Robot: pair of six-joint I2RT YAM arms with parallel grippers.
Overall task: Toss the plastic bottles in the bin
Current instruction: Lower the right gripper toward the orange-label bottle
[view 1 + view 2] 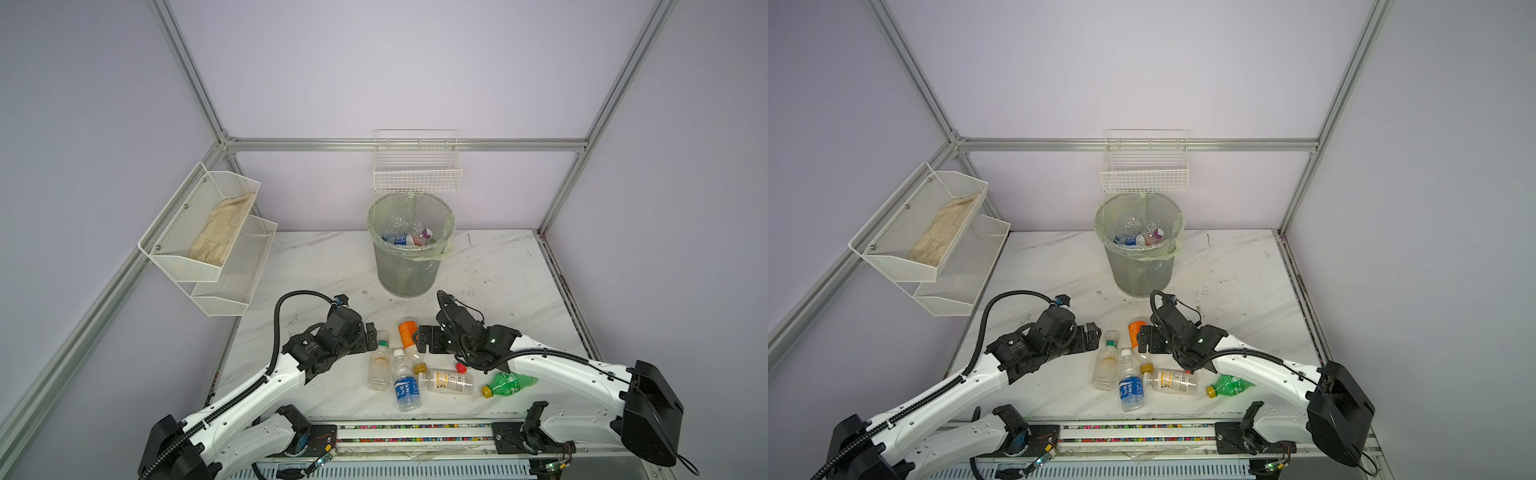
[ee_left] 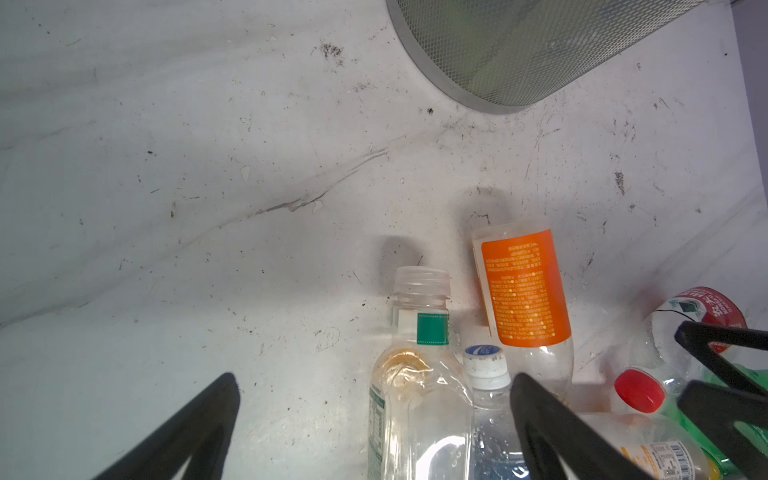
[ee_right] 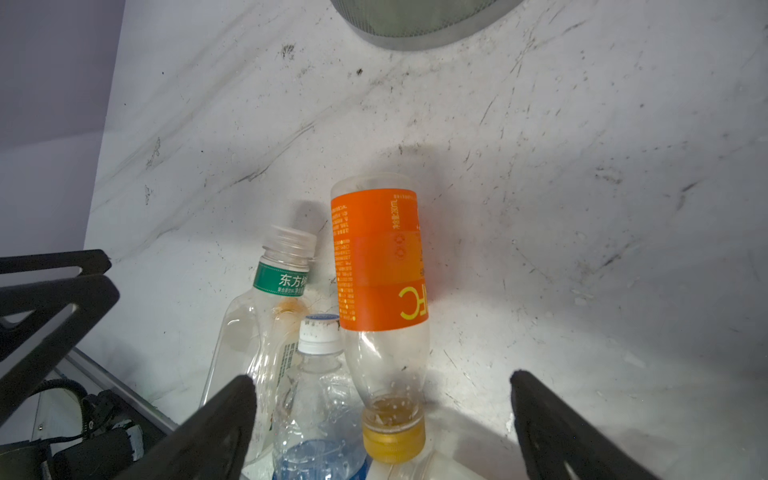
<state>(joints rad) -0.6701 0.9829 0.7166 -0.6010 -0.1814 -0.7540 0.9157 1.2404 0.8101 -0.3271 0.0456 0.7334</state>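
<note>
Scene: Six plastic bottles (image 1: 379,370) lie clustered near the front of the marble-patterned counter (image 1: 498,270), between two robot arms.
Bin: The grey mesh bin (image 1: 405,274), lined with a pale green bag, stands upright at the back of the counter, well apart from the cluster. Several discarded bottles (image 1: 405,237) lie inside.
Left gripper: The left gripper (image 2: 374,380) is spread wide and empty, with the green-banded clear bottle (image 2: 415,399) and the blue-label bottle (image 1: 406,388) showing between its fingers in the wrist view.
Right gripper: The right gripper (image 3: 382,380) is released and empty, and frames the neck of the orange-label bottle (image 3: 380,266), whose yellow cap points toward the counter's front.
Contact: Whether either gripper touches a bottle cannot be told from these angles.
Others: A white-labelled bottle (image 1: 451,381) lies crosswise. The all-green bottle (image 1: 510,382) rests beside the right arm, with a red-capped bottle (image 2: 640,390) near it.
Background: A white wire basket (image 1: 417,178) hangs above the bin. Mesh shelf trays (image 1: 232,282) on the left wall hold a beige cloth (image 1: 222,230).
</note>
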